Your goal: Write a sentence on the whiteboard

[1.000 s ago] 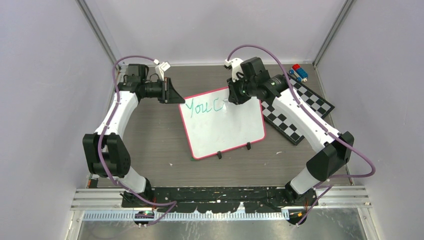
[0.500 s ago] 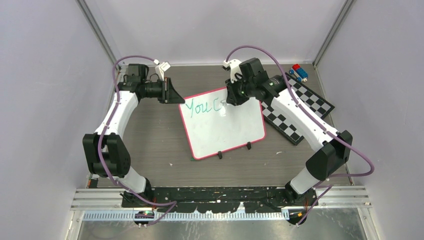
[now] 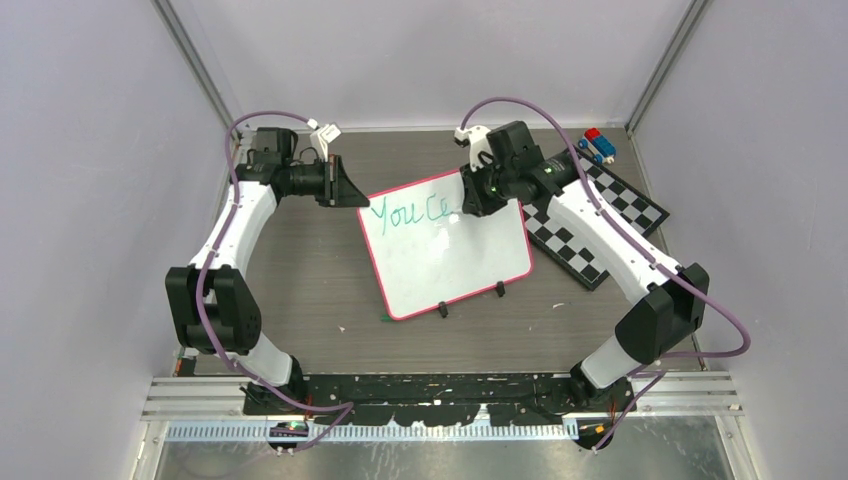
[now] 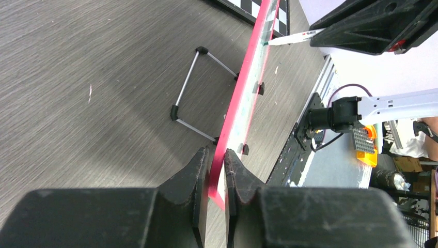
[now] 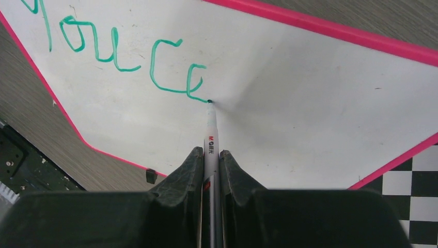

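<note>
A: Where does it all stand?
B: The whiteboard (image 3: 445,255) is mid-table and seems propped at a tilt on a wire stand (image 4: 199,90). The left gripper (image 4: 217,157) is pinched down to a slit on the pink rim at the board's 10 o'clock corner. The right gripper (image 5: 208,155) is clamped on a thin white marker (image 5: 211,129). Its tip touches the board at about 1 o'clock, right at the end of the green stroke.
A: And the sentence (image 3: 405,213)?
B: Only "You" and the start of a second word, along the far edge. Most of it is not yet written, I'd say.
A: What could spoil it?
B: The board is thin, slick and glossy, on a light wire frame. Press too hard and it may flex or slide on the wood-grain table (image 3: 320,280), wobbling the letter. Press too lightly and the line breaks. The marker is a smooth round barrel, so it could twist between the hard black fingers. Fresh ink would smear if anything drags across it. At 3 o'clock the checkered board (image 3: 600,220) lies just beside the rim, under the right arm
</note>
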Tool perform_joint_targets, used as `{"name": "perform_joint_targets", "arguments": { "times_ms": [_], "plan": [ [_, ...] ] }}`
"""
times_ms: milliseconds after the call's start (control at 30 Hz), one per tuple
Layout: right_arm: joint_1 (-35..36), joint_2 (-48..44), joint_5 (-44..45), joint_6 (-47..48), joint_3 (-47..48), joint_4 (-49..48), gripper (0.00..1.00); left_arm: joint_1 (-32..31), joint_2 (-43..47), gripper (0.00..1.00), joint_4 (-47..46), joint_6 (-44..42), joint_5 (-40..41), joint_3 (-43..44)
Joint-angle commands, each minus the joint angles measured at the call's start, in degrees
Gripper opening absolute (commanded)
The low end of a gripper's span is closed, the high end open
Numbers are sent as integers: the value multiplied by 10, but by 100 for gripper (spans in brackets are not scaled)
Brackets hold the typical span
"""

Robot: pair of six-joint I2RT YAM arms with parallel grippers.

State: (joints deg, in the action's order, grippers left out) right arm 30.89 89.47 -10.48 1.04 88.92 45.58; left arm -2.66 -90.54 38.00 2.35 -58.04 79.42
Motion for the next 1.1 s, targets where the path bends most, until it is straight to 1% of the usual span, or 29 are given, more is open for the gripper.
{"name": "perform_joint_targets", "arguments": {
  "times_ms": [0, 267, 567, 733, 833, 1067],
  "plan": [
    [-9, -8, 10, 4, 47, -21, 0, -3, 2, 0, -1, 0, -3, 22],
    [-8, 10, 4, -2, 71, -27, 0, -4, 3, 0, -1, 1, -1, 23],
    [-9, -21, -1, -4, -6, -27, 0, -4, 2, 0, -1, 0, -1, 22],
    [-9, -38, 3, -4, -30, -27, 0, -5, 1, 0, 0, 0, -1, 23],
    [-9, -39, 9, 2, -21, -20, 0, -6, 1, 0, -1, 0, -1, 21],
    [-17, -39, 16, 15, 33, -3, 0, -6, 4, 0, -1, -2, -1, 20]
  ]
}}
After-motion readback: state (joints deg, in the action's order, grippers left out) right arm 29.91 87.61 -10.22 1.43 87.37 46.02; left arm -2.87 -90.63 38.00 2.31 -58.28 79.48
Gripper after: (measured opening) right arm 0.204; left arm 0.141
